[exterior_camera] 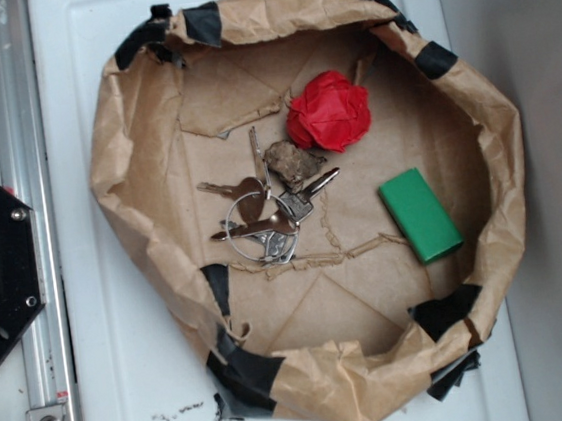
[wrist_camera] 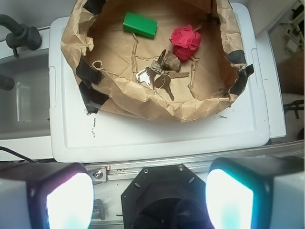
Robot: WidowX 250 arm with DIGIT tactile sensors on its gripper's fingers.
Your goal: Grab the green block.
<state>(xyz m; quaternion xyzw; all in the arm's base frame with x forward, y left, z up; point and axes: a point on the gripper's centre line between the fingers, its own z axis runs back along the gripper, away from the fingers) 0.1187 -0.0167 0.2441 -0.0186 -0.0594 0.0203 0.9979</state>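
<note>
Nothing is grabbed yet: green block lies flat inside the paper bowl, near the red ball; end effector hangs open, well away, the whole approach left

green block, red ball, brown paper bowl

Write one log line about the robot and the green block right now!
gripper: open, far from bowl | green block: untouched, lying flat in paper bowl | red ball, keys: nearby
</note>
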